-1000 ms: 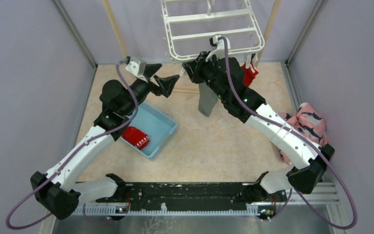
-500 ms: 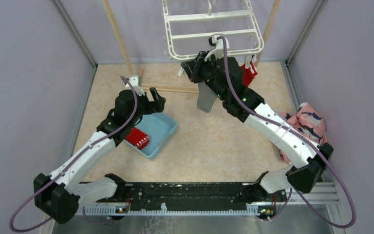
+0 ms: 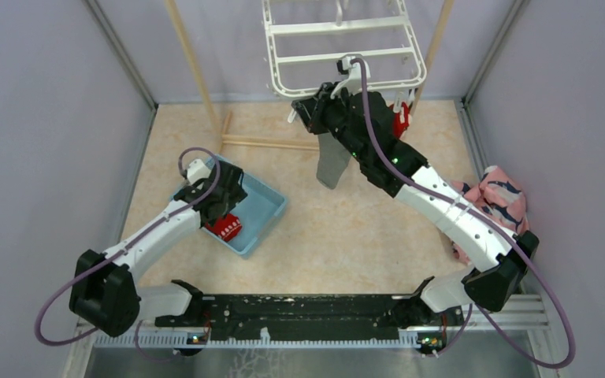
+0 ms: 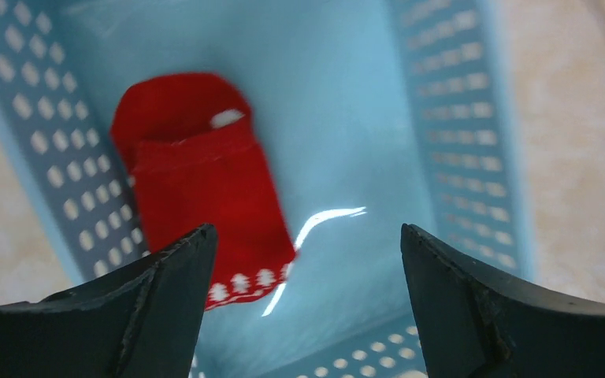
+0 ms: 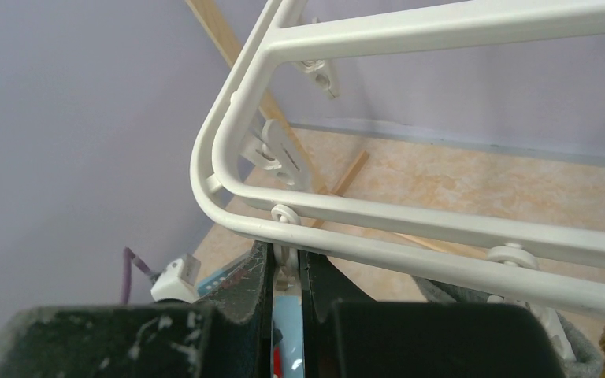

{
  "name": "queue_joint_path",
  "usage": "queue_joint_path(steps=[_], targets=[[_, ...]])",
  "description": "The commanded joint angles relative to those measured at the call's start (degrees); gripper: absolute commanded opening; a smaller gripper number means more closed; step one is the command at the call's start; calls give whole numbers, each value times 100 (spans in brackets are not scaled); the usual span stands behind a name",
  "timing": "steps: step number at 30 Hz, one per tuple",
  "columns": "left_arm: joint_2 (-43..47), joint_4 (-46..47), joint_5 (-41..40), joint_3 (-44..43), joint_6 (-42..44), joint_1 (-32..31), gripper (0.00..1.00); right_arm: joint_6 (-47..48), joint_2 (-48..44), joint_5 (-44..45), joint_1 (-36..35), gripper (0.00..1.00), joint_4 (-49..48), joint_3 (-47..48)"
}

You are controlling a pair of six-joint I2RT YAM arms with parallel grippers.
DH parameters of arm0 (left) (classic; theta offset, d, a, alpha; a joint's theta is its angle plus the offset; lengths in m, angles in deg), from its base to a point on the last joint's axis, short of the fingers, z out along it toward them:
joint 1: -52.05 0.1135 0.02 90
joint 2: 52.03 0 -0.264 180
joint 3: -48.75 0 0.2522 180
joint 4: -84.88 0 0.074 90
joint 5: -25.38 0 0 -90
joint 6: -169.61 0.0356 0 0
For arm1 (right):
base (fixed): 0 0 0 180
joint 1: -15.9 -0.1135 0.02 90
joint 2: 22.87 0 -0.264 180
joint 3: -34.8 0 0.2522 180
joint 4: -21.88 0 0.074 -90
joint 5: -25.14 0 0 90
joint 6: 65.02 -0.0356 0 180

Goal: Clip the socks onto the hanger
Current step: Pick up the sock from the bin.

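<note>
The white hanger [image 3: 339,27] hangs at the back. My right gripper [image 3: 301,110] is shut on a small white clip [image 5: 285,272] under the hanger's near rail [image 5: 410,228], by its rounded corner. A grey sock [image 3: 332,161] hangs down below that rail, beside my right wrist; its top is hidden. A red sock [image 3: 399,120] hangs from the rail further right. Another red sock with white trim [image 4: 205,189] lies in a blue bin [image 4: 362,142]. My left gripper [image 4: 307,260] is open and empty just above it, over the bin [image 3: 264,206].
A pink cloth with shark prints [image 3: 498,197] lies at the right wall. Wooden poles [image 3: 193,59] stand either side of the hanger, with a wooden bar [image 3: 272,143] on the floor behind the bin. Enclosure walls close in on both sides.
My left arm has pulled back from beside the hanger and dropped down over the blue bin, still open. My right gripper has stayed at the clip, and the grey sock hangs as before.
</note>
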Motion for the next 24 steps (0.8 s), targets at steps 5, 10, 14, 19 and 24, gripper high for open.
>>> queue_joint_path(steps=[5,10,14,19,24], targets=[[-633,-698,-308,753,-1998,155,89,-106,-73,-133,134,0,-268,-17],[-994,-561,-292,705,-1888,165,55,-141,-124,-195,238,0,-261,-64],[-1058,-222,-120,722,-1448,168,11,-164,-182,-219,289,0,-285,-138],[-745,-50,139,454,-593,143,0,-193,-196,-232,288,0,-296,-181],[258,314,176,19,355,-17,0,-220,-203,-224,296,0,-321,-236]])
